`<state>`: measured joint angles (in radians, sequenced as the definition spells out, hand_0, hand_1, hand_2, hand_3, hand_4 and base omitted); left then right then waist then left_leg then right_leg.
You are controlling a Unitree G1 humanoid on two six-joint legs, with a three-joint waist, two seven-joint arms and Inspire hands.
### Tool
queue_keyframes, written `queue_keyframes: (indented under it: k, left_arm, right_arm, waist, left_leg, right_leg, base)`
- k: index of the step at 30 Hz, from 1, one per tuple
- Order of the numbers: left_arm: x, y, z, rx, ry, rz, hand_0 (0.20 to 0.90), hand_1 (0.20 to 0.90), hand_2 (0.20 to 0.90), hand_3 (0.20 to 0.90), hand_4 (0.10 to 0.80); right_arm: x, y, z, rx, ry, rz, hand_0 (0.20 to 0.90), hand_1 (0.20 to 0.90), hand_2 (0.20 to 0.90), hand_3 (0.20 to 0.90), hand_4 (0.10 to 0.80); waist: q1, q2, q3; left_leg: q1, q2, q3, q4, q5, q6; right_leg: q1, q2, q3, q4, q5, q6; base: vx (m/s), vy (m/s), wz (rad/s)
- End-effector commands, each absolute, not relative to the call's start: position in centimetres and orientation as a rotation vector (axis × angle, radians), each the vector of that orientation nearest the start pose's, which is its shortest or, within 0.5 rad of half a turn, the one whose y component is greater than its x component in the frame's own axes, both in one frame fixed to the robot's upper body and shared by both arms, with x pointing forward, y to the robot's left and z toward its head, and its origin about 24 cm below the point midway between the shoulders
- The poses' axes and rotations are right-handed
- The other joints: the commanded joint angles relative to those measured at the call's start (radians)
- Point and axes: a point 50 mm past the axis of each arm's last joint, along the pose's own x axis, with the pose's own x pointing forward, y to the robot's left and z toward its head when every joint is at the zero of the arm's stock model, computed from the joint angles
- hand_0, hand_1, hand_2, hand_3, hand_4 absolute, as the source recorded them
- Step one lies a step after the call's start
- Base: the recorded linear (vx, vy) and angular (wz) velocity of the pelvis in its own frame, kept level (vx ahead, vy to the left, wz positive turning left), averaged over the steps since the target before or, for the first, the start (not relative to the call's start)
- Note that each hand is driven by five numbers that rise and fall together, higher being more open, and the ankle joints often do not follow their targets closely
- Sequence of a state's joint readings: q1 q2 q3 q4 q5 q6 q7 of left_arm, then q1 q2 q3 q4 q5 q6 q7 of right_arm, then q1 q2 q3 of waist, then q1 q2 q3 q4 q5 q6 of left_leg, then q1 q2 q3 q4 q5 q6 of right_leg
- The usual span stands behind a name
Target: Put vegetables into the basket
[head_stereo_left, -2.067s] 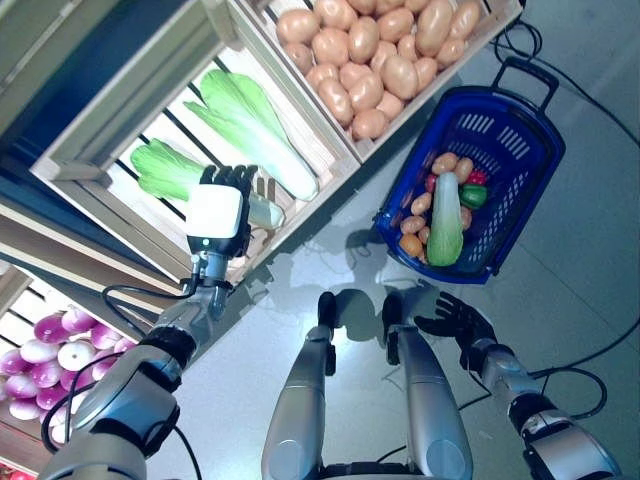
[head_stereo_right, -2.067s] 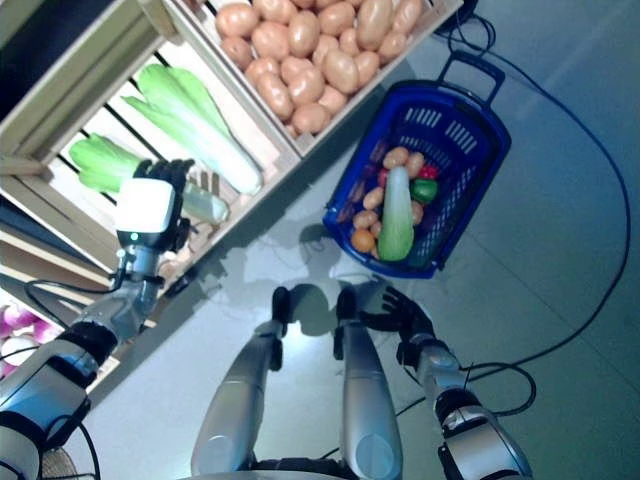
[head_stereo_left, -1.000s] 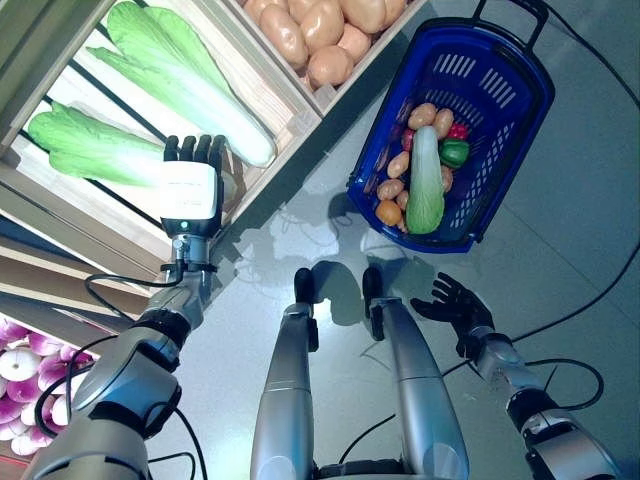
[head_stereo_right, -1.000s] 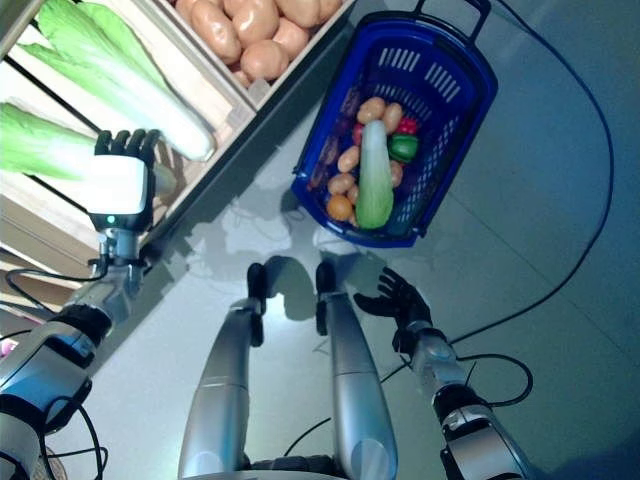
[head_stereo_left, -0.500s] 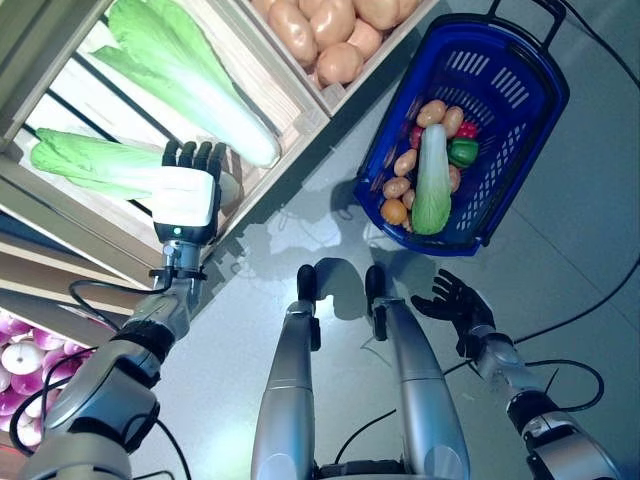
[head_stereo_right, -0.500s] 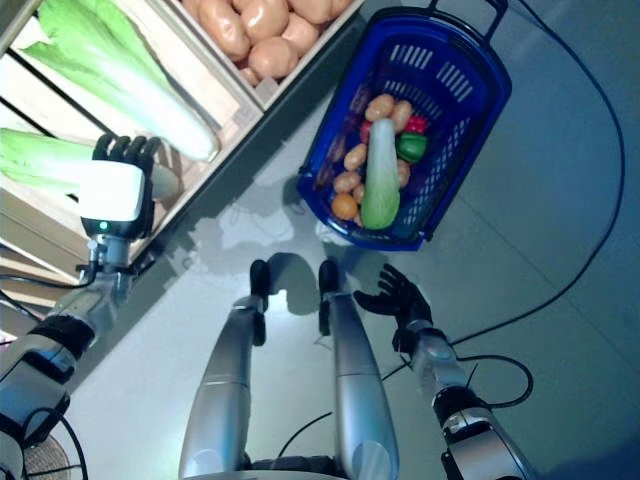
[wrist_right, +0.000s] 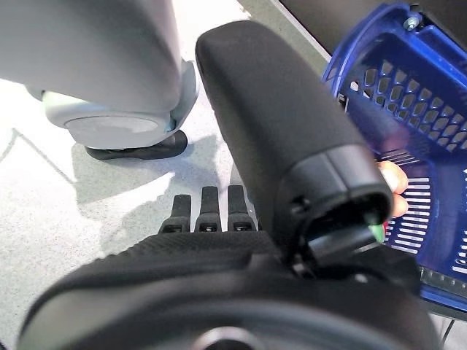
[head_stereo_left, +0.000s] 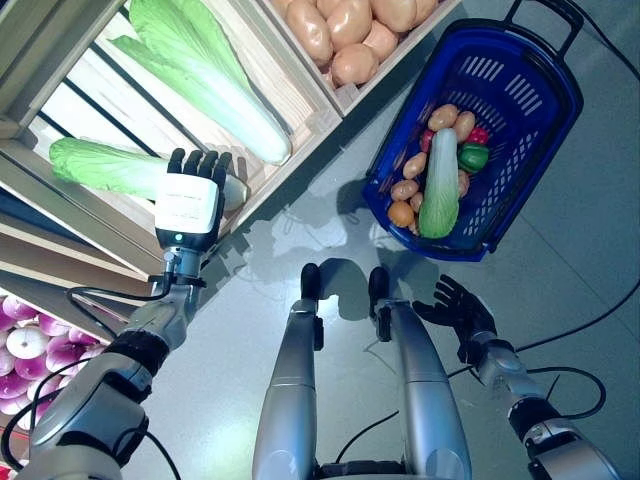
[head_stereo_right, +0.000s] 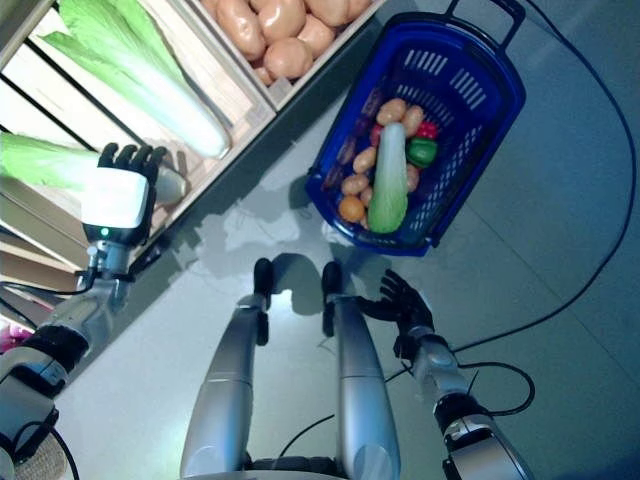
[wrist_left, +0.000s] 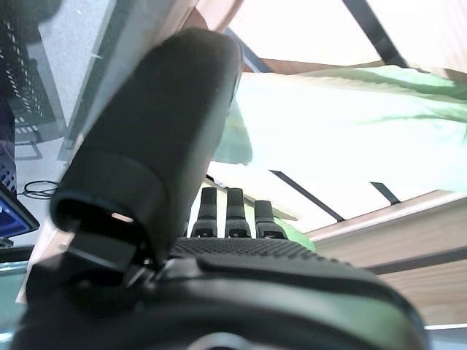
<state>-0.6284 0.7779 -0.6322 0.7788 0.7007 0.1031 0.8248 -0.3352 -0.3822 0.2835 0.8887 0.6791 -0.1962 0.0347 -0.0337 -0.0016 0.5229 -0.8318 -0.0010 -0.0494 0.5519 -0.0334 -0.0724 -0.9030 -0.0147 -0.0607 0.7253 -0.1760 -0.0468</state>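
No label or writing shows on any of the produce or containers you are looking at. Your left hand [head_stereo_left: 190, 195] is raised into the slatted pale wooden crate [head_stereo_left: 95, 95], its dark fingers [head_stereo_left: 200, 160] straight and side by side, lying over the whitish stem end of a long green napa cabbage [head_stereo_left: 105, 168] with ruffled leaves; in the left wrist view the fingers run straight out beneath the pale green leaf mass, the padded thumb stands off to one side, and nothing is clasped. Just past those fingers, deeper in the crate, lies a second, larger napa cabbage [head_stereo_left: 205, 75] with a smooth white rib and crinkled green leaf, set diagonally across the slats. Beyond that, a neighbouring wooden bin holds a heap of smooth tan potatoes [head_stereo_left: 350, 30]. Low and behind your left arm, a lower shelf shows glossy purple-and-white round vegetables [head_stereo_left: 30, 350]. Your right hand [head_stereo_left: 455, 305] hangs low over the speckled grey floor [head_stereo_left: 260, 270], fingers spread and relaxed, holding nothing. Ahead of it sits the blue plastic shopping basket [head_stereo_left: 535, 110] with perforated mesh walls and a black handle at its far end. Inside rest a pale green napa cabbage [head_stereo_left: 440, 185] lying lengthwise, several small tan potatoes [head_stereo_left: 413, 165], an orange round vegetable [head_stereo_left: 401, 213], a green pepper [head_stereo_left: 473, 157] and a red vegetable [head_stereo_left: 479, 135], all crowded toward the end nearest your right hand.
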Motion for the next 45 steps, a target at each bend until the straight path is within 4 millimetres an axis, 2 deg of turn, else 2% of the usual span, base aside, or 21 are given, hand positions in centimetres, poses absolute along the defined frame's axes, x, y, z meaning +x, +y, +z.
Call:
queue_keyframes:
  k: [1,6,14,16,21,22,26,27,28,29,30,39,45]
  left_arm:
    - [32.8,29.6,10.4,1.776,-0.315,0.518,0.900,0.900,0.900,0.900,0.800]
    - [33.8,29.5,11.0,1.775,-0.300,0.530,0.900,0.900,0.900,0.900,0.800]
    - [35.7,29.6,13.4,1.791,-0.276,0.575,0.900,0.900,0.900,0.900,0.800]
    - [35.7,29.7,13.3,1.774,-0.262,0.604,0.900,0.900,0.900,0.900,0.800]
    - [35.8,30.0,14.7,1.761,-0.323,0.711,0.900,0.900,0.900,0.900,0.800]
    - [35.7,30.1,14.9,1.754,-0.335,0.736,0.851,0.851,0.851,0.851,0.767]
    - [35.7,29.9,16.0,1.721,-0.435,0.811,0.811,0.811,0.811,0.811,0.740]
    - [35.7,29.9,16.1,1.719,-0.441,0.817,0.766,0.766,0.766,0.766,0.711]
    - [35.8,29.9,16.3,1.711,-0.449,0.820,0.698,0.698,0.698,0.698,0.665]
    - [35.8,29.7,16.2,1.704,-0.457,0.809,0.399,0.399,0.399,0.399,0.466]
    - [35.8,29.7,16.2,1.704,-0.458,0.808,0.300,0.300,0.300,0.300,0.400]
    - [35.8,29.6,15.6,1.697,-0.430,0.806,0.300,0.300,0.300,0.300,0.400]
    - [35.5,29.4,15.5,1.655,-0.494,0.823,0.300,0.300,0.300,0.300,0.400]
  right_arm:
    - [26.7,-25.3,-3.3,0.145,0.318,-0.172,0.900,0.900,0.900,0.900,0.800]
    - [27.1,-25.0,-3.2,0.142,0.323,-0.165,0.900,0.900,0.900,0.900,0.800]
    - [27.8,-24.1,-2.8,0.140,0.309,-0.140,0.900,0.900,0.900,0.900,0.800]
    - [27.9,-23.9,-2.8,0.137,0.307,-0.139,0.900,0.900,0.900,0.900,0.800]
    - [28.1,-23.8,-2.5,0.135,0.290,-0.130,0.900,0.900,0.900,0.900,0.800]
    - [28.1,-23.8,-2.5,0.134,0.287,-0.129,0.900,0.900,0.900,0.900,0.800]
    - [28.3,-23.8,-2.1,0.128,0.267,-0.123,0.900,0.900,0.900,0.900,0.800]
    - [28.3,-23.8,-2.1,0.128,0.266,-0.123,0.900,0.900,0.900,0.900,0.800]
    - [28.3,-23.7,-2.2,0.128,0.265,-0.122,0.900,0.900,0.900,0.900,0.800]
    - [28.3,-23.6,-2.2,0.127,0.268,-0.117,0.900,0.900,0.900,0.900,0.800]
    - [28.3,-23.6,-2.2,0.126,0.268,-0.117,0.900,0.900,0.900,0.900,0.800]
    - [28.7,-22.9,-2.0,0.136,0.257,-0.099,0.900,0.900,0.900,0.900,0.800]
    - [28.4,-22.9,-2.2,0.155,0.252,-0.106,0.900,0.900,0.900,0.900,0.800]
  waist:
    - [-0.012,0.038,-0.003]
    - [-0.022,0.025,-0.003]
    - [-0.043,-0.005,-0.003]
    - [-0.046,-0.009,-0.003]
    - [-0.051,-0.018,-0.003]
    - [-0.053,-0.020,-0.003]
    - [-0.054,-0.021,-0.003]
    - [-0.053,-0.021,-0.003]
    - [-0.054,-0.023,-0.003]
    - [-0.053,-0.025,-0.003]
    - [-0.053,-0.025,-0.003]
    - [-0.049,-0.041,-0.003]
    - [-0.042,-0.045,-0.003]
  left_leg:
    - [-0.017,-0.034,0.049,0.056,-0.026,0.069]
    - [-0.038,-0.028,0.050,0.075,-0.025,0.071]
    - [-0.063,-0.020,0.050,0.089,-0.022,0.071]
    - [-0.062,-0.021,0.048,0.085,-0.020,0.071]
    - [-0.072,-0.017,0.048,0.071,-0.008,0.065]
    - [-0.075,-0.016,0.048,0.070,-0.007,0.065]
    - [-0.091,-0.018,0.050,0.076,-0.011,0.066]
    - [-0.093,-0.019,0.049,0.078,-0.013,0.065]
    - [-0.099,-0.020,0.047,0.084,-0.014,0.064]
    - [-0.102,-0.020,0.045,0.085,-0.013,0.063]
    - [-0.102,-0.020,0.045,0.086,-0.013,0.063]
    - [-0.089,-0.018,0.043,0.030,0.010,0.056]
    - [-0.053,-0.016,0.037,0.022,0.006,0.050]
  right_leg:
    - [0.081,-0.008,0.002,-0.072,0.061,0.010]
    - [0.063,-0.003,0.003,-0.055,0.061,0.009]
    - [0.040,0.008,0.004,-0.043,0.068,0.012]
    - [0.039,0.010,0.005,-0.047,0.072,0.015]
    - [0.034,0.011,0.009,-0.068,0.082,0.017]
    - [0.032,0.012,0.009,-0.069,0.082,0.017]
    - [0.013,0.015,0.007,-0.055,0.076,0.014]
    - [0.011,0.015,0.007,-0.053,0.075,0.013]
    - [0.005,0.016,0.007,-0.047,0.074,0.014]
    - [0.003,0.016,0.005,-0.044,0.075,0.014]
    - [0.003,0.016,0.005,-0.044,0.075,0.014]
    - [0.014,0.025,-0.002,-0.085,0.085,0.018]
    - [0.052,0.025,-0.009,-0.097,0.077,0.019]
  base:
    - [0.000,0.000,0.00]
    - [0.000,0.000,0.00]
    - [0.000,0.000,0.00]
    - [0.006,0.005,0.02]
    - [0.000,0.000,0.00]
    - [0.000,0.000,0.00]
    - [-0.027,0.017,0.00]
    - [0.000,0.000,0.00]
    - [0.000,0.000,0.00]
    - [0.000,0.000,0.00]
    - [0.000,0.000,0.00]
    - [-0.018,-0.014,-0.01]
    - [-0.017,-0.048,0.01]
